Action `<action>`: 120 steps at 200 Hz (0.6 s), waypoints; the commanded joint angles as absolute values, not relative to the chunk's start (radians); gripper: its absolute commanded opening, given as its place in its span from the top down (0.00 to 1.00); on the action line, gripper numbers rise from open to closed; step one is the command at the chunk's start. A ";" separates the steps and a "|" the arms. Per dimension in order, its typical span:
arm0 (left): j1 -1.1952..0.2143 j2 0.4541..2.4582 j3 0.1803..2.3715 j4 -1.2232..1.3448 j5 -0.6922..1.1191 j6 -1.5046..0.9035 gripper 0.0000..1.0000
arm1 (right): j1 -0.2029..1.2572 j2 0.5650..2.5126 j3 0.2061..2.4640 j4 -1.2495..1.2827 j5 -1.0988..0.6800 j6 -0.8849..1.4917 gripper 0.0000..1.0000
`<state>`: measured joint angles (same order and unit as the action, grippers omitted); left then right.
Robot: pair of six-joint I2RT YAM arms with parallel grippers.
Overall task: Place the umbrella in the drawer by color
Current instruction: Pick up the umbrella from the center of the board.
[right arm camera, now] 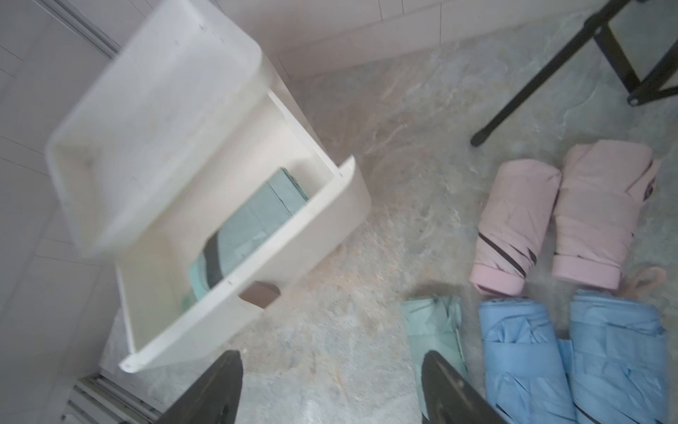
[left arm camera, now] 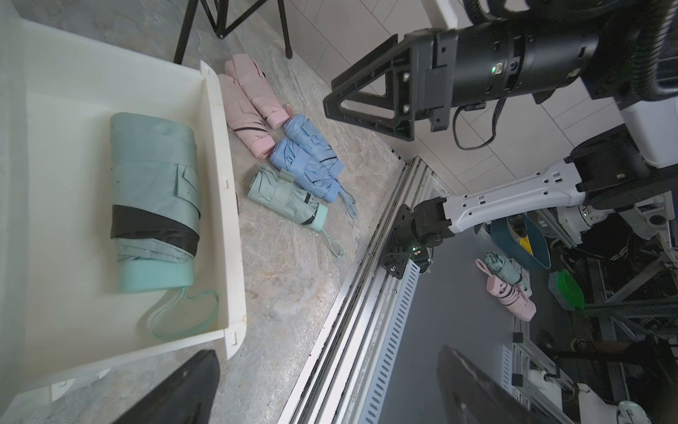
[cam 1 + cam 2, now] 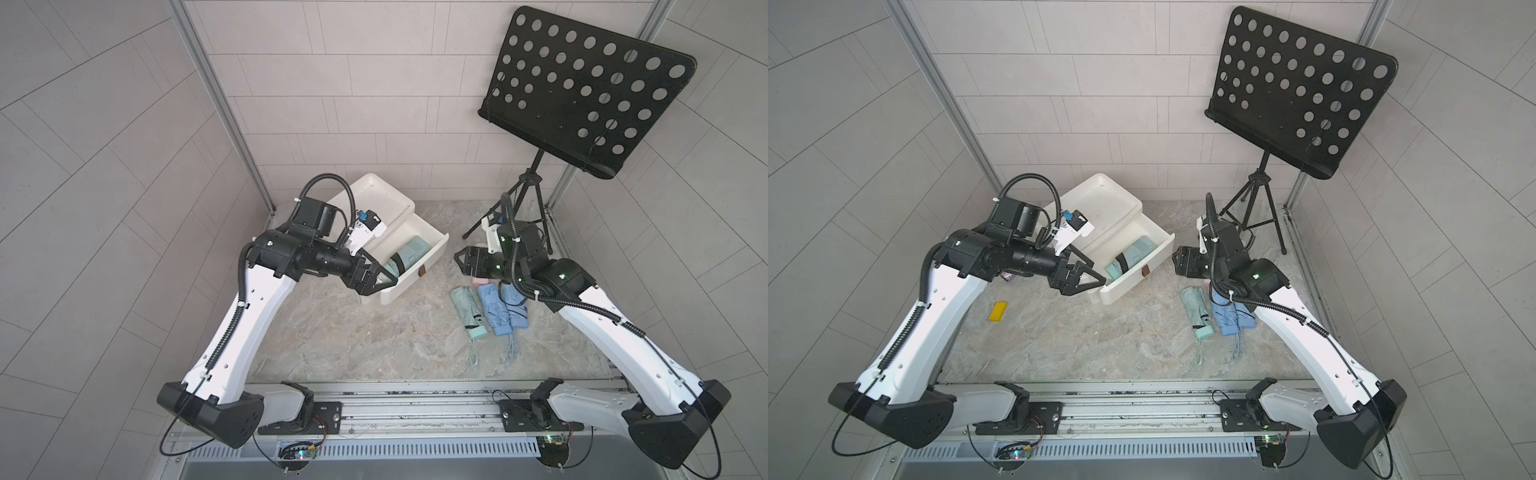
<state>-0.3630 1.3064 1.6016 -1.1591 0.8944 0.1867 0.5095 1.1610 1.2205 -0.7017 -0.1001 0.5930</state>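
White drawer pulled open, one green umbrella inside; second green umbrella flat on the surface beside the blue pair, long axis running away from the robot, handle end nearest. Lies just robot-side of the right pincer, spread and empty. Far nearer to it than to the left pincer, likewise spread and empty at the drawer's corner.

A robotics lab's test cell: two robot arms are bolted to an aluminium rail along the lower edge of both top views, with bare circuit boards below. Tile-patterned panels on aluminium posts enclose a marble-look tabletop. At lower right in the left wrist view, spare umbrellas and a green bin lie off-table.
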 commanded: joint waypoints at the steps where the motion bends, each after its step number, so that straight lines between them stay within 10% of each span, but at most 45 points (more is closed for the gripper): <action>1: -0.383 1.289 1.563 -1.197 0.912 0.239 0.00 | 0.505 1.167 1.116 -0.767 -0.068 0.533 0.20; 120: -0.410 1.282 1.480 -1.154 0.915 0.234 0.00 | 0.476 1.398 1.027 -0.761 0.027 0.518 0.15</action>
<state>-0.4072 1.2984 1.4902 -1.1603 0.8974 0.2115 0.4812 1.3556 1.0115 -0.7448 0.0059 0.5419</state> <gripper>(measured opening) 0.999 0.849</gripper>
